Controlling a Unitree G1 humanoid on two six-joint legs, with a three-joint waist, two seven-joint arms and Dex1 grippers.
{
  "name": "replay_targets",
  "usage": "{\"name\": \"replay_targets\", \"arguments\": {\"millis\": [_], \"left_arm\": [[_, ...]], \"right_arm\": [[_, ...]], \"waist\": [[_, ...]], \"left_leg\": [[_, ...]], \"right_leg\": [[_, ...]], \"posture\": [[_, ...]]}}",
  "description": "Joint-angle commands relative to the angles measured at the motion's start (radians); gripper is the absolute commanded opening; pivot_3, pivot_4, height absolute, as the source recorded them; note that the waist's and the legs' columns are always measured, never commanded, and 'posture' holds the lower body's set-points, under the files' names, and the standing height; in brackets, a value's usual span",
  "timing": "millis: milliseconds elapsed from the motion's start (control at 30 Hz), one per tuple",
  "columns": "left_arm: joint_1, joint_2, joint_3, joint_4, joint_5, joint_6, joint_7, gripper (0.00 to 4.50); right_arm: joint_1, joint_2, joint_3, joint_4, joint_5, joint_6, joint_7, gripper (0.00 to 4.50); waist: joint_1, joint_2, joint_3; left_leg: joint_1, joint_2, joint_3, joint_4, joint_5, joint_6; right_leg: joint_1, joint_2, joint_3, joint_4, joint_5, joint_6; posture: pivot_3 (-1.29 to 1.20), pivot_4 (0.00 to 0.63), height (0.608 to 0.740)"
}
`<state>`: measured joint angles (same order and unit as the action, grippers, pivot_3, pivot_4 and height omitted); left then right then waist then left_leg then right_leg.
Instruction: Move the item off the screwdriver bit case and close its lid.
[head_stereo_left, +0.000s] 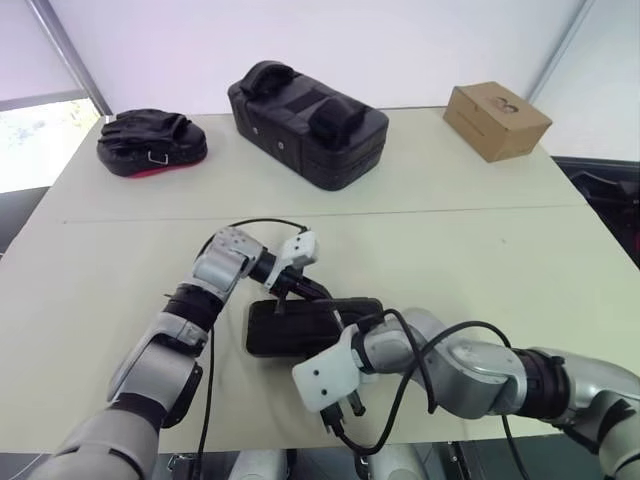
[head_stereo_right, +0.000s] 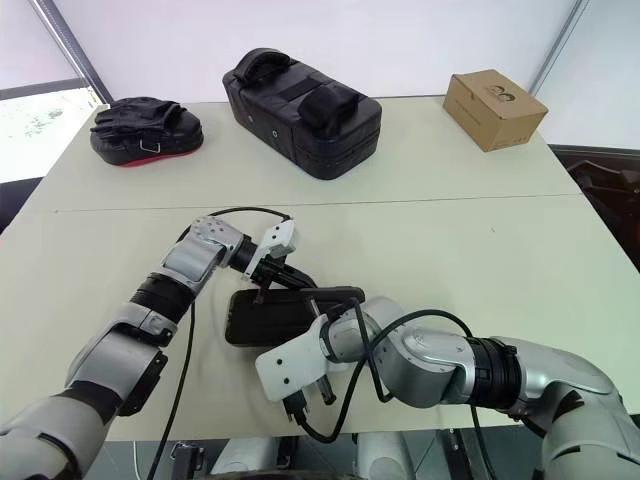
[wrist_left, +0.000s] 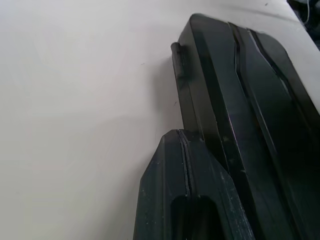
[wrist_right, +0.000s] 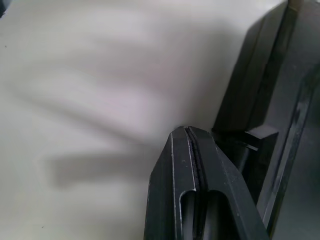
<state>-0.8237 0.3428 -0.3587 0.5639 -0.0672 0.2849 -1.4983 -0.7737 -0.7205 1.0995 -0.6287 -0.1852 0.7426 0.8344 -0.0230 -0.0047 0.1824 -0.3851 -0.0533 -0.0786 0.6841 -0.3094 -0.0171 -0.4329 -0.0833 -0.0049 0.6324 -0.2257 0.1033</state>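
The case lies shut with nothing on it, both clenched claws, left and right, beside it, so the task looks finished.

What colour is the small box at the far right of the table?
Brown cardboard box, clearest in the left eye view.

A robot test space: a plain cream bench stands against bare white walls, with a window at the far left. Laid out on it like trial props are a black padded bag, black gloves and a cardboard box.
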Motion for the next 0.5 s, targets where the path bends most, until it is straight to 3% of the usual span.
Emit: {"name": "replay_targets", "arguments": {"millis": [33,267,500], "left_arm": [[0.103,-0.042,-0.197,-0.064,-0.076,0.032,-0.116,0.00],[0.128,0.003,-0.254,-0.107,-0.124,0.113,-0.116,0.00],[0.120,-0.023,-0.229,0.034,-0.010,-0.001,-0.114,0.00]], "right_arm": [[-0.104,-0.028,-0.143,0.254,-0.237,0.022,-0.152,0.03],[-0.106,-0.060,-0.186,0.324,-0.291,-0.035,-0.187,0.03],[-0.080,-0.091,-0.209,0.303,-0.280,-0.051,-0.164,0.03]], "waist": [[-0.001,0.000,0.000],[-0.005,0.000,-0.001],[-0.003,0.001,-0.004]], "left_leg": [[0.001,0.000,0.000,0.000,0.000,0.000],[0.011,0.002,0.000,-0.002,0.000,0.000],[0.012,0.002,0.000,-0.002,0.000,0.000]], "right_leg": [[0.001,0.000,0.000,0.000,0.000,0.000],[0.010,0.002,0.001,0.000,0.000,-0.001],[0.010,0.002,0.001,0.000,0.000,-0.001]], "posture": [[0.00,0.150,0.740],[0.00,0.150,0.740],[0.00,0.150,0.740]]}}
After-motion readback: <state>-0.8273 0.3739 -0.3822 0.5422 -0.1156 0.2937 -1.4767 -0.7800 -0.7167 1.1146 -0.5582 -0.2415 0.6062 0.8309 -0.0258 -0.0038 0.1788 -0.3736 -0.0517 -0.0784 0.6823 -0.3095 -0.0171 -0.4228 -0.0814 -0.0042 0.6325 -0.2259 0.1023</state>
